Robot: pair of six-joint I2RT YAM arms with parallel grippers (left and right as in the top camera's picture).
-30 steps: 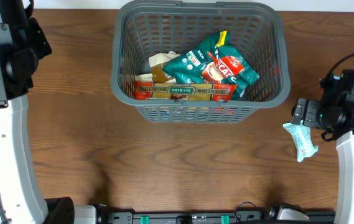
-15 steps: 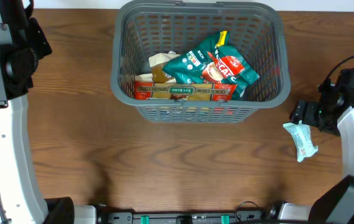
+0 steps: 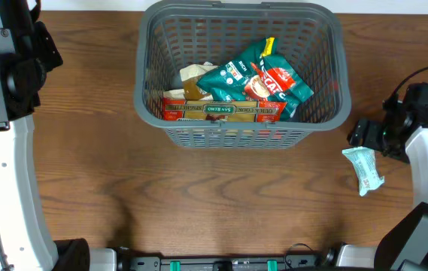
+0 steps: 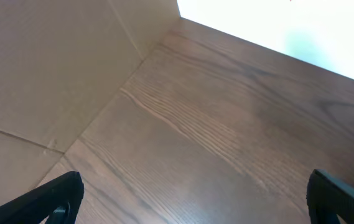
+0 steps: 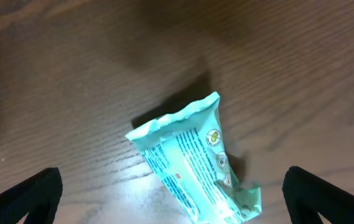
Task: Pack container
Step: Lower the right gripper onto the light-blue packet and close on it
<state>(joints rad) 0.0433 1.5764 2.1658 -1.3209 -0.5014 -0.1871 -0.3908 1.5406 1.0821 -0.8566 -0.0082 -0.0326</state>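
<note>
While the container [image 3: 232, 137] stands upright at the far middle of the worktop [image 3: 198, 203], its open mouth faces straight up and its long axis runs left to right across the overhead view; inside it a green packet [image 3: 255, 79] lies slantwise on top, its long axis running from the near left toward the far right, with a red-and-gold box [image 3: 221, 110] lying flat along the near wall and a beige packet [image 3: 192, 79] partly tucked behind the green one. Outside the container, well to its right, a pale green packet [image 3: 364, 169] lies flat on the bare wood; in the overhead view its long axis runs roughly far to near with a slight lean to the right, and in the right wrist view its crimped end points up and away from the camera. The right gripper [image 3: 364, 137] hangs just beyond the far end of this packet with its fingers [image 5: 24, 196] spread wide, released and grasping nothing; the packet shows between them without touching either. The left gripper [image 4: 195, 208] is likewise released, its fingers wide apart over bare wood at the left side, well apart from the container.
</note>
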